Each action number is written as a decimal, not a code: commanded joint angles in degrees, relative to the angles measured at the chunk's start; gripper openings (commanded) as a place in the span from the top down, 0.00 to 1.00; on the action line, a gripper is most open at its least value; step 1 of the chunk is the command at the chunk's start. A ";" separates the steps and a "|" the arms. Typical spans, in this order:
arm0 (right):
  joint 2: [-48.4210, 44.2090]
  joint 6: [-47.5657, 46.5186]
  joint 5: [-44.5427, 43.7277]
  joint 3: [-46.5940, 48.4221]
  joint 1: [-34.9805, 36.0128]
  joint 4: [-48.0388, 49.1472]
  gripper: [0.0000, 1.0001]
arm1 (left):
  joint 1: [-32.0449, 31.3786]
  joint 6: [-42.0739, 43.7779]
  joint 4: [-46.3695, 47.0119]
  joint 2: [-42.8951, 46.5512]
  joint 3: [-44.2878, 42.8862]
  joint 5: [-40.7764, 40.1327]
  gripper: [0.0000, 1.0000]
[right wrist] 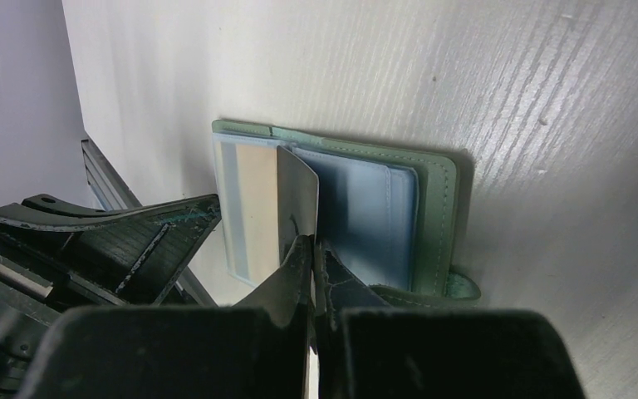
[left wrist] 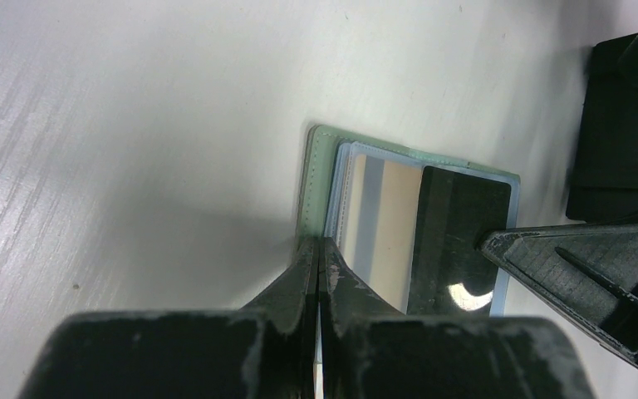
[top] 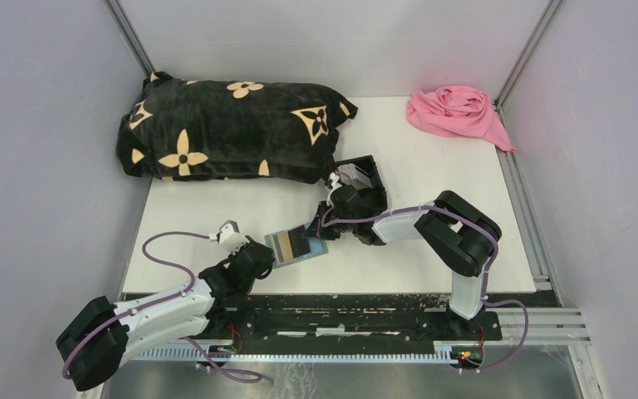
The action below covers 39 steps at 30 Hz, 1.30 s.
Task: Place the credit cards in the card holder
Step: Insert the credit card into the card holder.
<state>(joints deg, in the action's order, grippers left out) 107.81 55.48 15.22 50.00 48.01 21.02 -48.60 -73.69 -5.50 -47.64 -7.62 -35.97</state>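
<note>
Card (right wrist: 297, 189) is thin, stiff, slick (edge-pinch only): right tool (right wrist: 311, 243) clamps it; left tool (left wrist: 320, 248) pinches the floppy holder (left wrist: 316, 174).

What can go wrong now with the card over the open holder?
1. The right gripper pinches the grey card at one edge, upright over the card holder; it might twist or miss a pocket.
2. The left gripper clamps only the holder's rim, so a push could slide it.
3. The two grippers sit close and might bump.
</note>
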 commanded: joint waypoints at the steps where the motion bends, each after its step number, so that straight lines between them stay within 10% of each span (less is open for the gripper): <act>1: 0.73 -0.27 -1.70 -1.07 0.96 -0.78 0.99 | 0.08 0.43 1.41 -0.75 -0.45 -0.36 0.97; 39: 2.58 2.35 -6.43 1.03 5.90 -3.43 0.99 | 0.07 1.23 3.03 -1.61 0.01 -0.03 0.97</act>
<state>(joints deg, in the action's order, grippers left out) 108.01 58.76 8.73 49.47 52.25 21.80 -48.56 -73.67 -4.12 -48.64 -7.62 -36.34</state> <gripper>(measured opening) 0.014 0.032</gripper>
